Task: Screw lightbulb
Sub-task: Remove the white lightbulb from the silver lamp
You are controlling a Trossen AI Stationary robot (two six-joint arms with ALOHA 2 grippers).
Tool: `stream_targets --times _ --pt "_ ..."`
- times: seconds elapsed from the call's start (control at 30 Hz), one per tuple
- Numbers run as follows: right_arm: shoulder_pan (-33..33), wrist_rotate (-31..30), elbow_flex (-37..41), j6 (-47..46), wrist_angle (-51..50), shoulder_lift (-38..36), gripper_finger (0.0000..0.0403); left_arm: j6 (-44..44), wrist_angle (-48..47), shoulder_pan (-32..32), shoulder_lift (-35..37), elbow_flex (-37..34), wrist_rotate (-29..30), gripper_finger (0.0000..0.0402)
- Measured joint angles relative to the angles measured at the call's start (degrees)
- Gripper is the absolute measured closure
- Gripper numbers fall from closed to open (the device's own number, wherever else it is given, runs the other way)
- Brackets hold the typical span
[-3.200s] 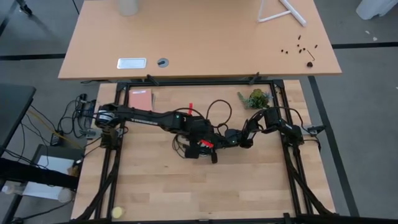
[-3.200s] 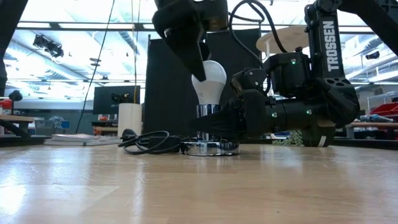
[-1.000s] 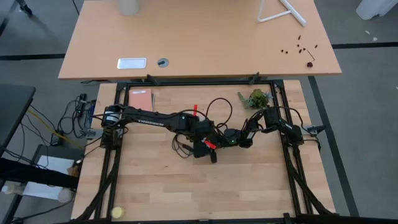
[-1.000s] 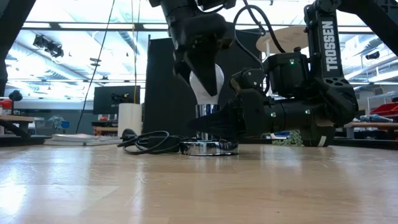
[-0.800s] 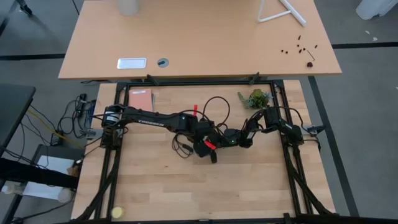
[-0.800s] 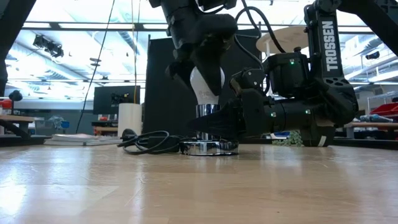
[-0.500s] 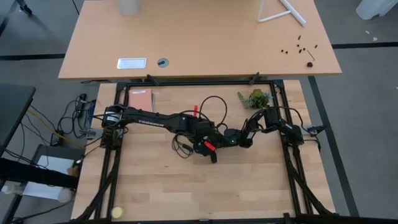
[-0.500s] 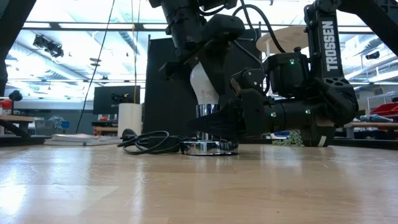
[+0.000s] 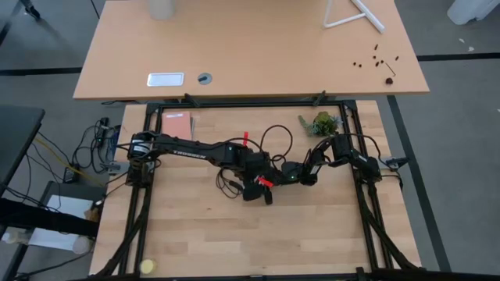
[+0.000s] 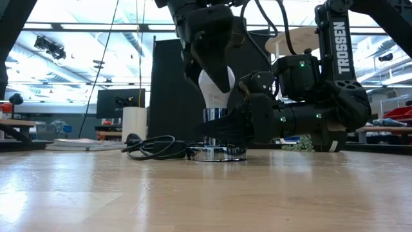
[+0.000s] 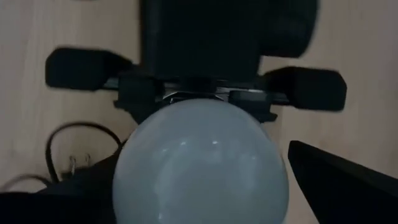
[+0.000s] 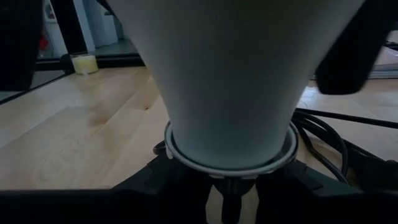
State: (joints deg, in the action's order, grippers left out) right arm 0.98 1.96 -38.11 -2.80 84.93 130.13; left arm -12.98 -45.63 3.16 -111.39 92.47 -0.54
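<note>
The white lightbulb (image 10: 209, 95) stands upright with its screw end in the silvery socket (image 10: 215, 153), whose disc lies flat on the wooden table. My left gripper (image 10: 209, 82) hangs over the bulb, pointing steeply down. It is open, with a finger on either side of the bulb's dome (image 11: 199, 168) and a gap showing beside one finger (image 11: 339, 180). My right gripper (image 10: 224, 125) lies low and level at the table's middle, shut on the socket under the bulb (image 12: 230, 74). My right gripper pinches the socket's silvery neck (image 10: 211, 117) between its two fingers, just under the bulb. It comes in level from the table's right side. The socket stands upright, its disc on the table.
The socket's black cord (image 10: 154, 147) lies coiled on the table left of the disc. A small green plant (image 9: 320, 123) sits at the far right, a pink pad (image 9: 176, 125) at the far left, and a short yellow cylinder (image 9: 147, 267) at the near left corner.
My left gripper has turned a little about the bulb's dome, and its fingers now stand about as wide apart as before, off the bulb. The bulb, the socket and my right gripper have kept their places.
</note>
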Motion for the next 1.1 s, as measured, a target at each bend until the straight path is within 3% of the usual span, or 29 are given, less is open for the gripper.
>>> stream_targets --times 0.37,0.5,0.7,0.97,1.1 --pt "0.0 0.01 0.0 -0.07 -0.02 0.0 0.0224 35.02 -4.66 0.11 0.04 0.04 3.01 0.0009" --pt "0.0 0.0 0.0 -0.18 -0.04 0.0 0.0224 43.52 -3.31 0.11 0.07 0.04 3.86 0.001" --pt "0.0 0.0 0.0 -0.18 -0.07 0.0 0.0224 48.15 -0.99 0.43 0.09 0.04 4.32 0.0022" --pt "0.0 0.0 0.0 -0.13 -0.09 0.0 0.0224 48.95 -0.83 0.53 0.11 0.04 7.68 0.0119" --pt "0.0 0.0 0.0 -0.01 -0.09 0.0 0.0224 48.67 -0.99 0.66 0.11 0.04 9.03 0.0141"
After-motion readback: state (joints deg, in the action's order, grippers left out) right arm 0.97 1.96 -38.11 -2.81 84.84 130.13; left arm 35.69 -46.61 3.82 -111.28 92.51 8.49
